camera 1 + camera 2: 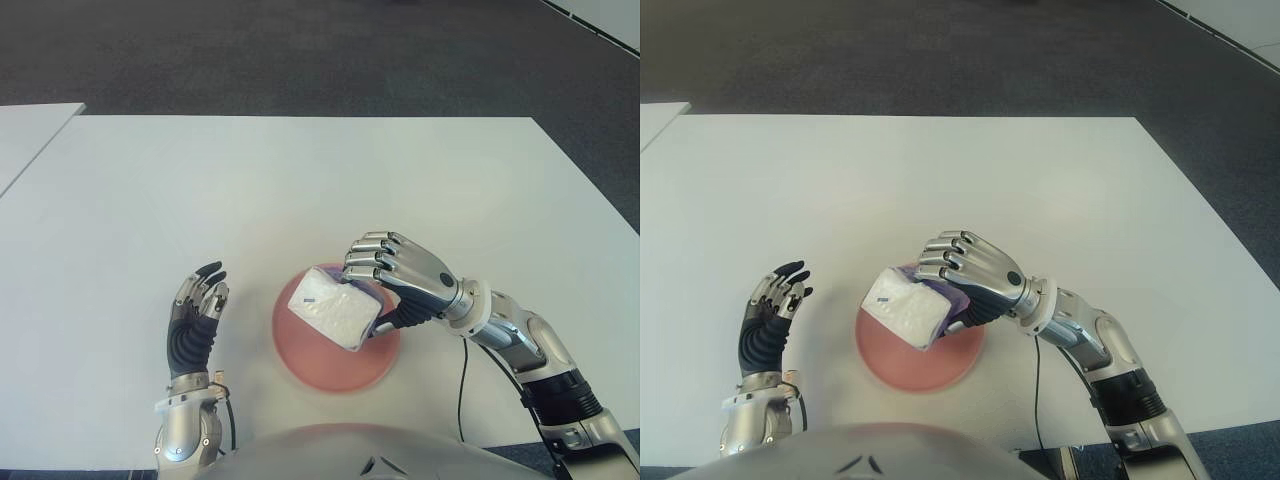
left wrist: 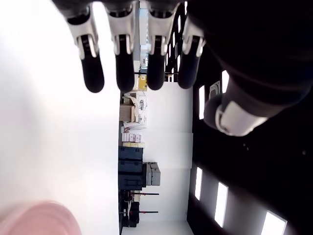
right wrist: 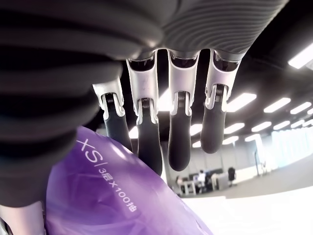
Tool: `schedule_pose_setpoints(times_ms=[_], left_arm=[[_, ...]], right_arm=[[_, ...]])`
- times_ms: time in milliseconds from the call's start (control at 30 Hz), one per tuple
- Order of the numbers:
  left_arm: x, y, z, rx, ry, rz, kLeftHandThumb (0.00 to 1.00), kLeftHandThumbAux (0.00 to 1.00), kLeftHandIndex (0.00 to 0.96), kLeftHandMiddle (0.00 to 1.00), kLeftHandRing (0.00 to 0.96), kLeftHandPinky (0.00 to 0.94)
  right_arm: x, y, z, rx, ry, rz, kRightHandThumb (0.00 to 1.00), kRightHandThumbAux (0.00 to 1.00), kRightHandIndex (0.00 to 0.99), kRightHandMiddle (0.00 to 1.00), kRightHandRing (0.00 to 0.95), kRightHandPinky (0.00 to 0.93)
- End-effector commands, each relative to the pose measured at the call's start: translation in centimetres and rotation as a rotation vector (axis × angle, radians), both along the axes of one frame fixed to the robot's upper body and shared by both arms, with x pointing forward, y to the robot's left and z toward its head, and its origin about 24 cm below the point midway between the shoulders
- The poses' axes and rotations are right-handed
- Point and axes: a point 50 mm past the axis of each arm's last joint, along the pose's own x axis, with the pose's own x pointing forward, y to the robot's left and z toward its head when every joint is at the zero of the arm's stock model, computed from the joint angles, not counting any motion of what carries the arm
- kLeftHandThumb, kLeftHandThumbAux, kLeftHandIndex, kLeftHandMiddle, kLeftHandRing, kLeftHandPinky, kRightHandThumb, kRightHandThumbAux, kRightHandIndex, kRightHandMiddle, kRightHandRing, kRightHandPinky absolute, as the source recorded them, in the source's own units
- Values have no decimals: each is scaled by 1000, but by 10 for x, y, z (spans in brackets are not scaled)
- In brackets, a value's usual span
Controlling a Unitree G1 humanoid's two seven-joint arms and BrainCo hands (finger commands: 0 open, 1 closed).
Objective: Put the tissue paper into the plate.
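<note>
1. Fingers of my right hand are curled over the top of the tissue pack, with the thumb underneath, so the pack is clamped in the hand.
2. From the right wrist view I see four dark fingertips reaching past a purple wrapper with white print, which is the end of the same pack pressed against the palm.
3. I read the pack as a white, soft block with a small blue mark on its upper face; it is tilted, one corner pointing down toward me.
4. It is over the pink plate, above the plate's far half. I cannot tell whether its low corner touches the plate.
5. My right forearm comes in from the right, low over the white counter, with a thin black cable hanging beneath the wrist.
6. My left hand shows just left of the plate, palm turned inward, its fingers loosely bent, apart from one another and holding nothing.
7. At the far side of the counter I see dark grey carpet, and the edge of a second white counter at far left.
</note>
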Motion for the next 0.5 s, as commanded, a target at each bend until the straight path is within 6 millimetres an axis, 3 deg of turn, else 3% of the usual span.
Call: schedule_pose_setpoints(times_ms=[33,333,500], left_arm=[[-4,-1,-1,-11,18,28,279,582,258,227,244,284],[-3,0,-2,-10,21,33,293,574,277,231,242,279],[-3,0,-2,-11,20,34,299,581,286,234,240,275]], right_arm=[[-1,-2,0,-9,5,-9,706,718,439,814,818,835],[0,-2,0,-3,14,-14,707,717,440,847,840,852],[0,-1,-1,6,15,-13,708,716,440,831,825,805]])
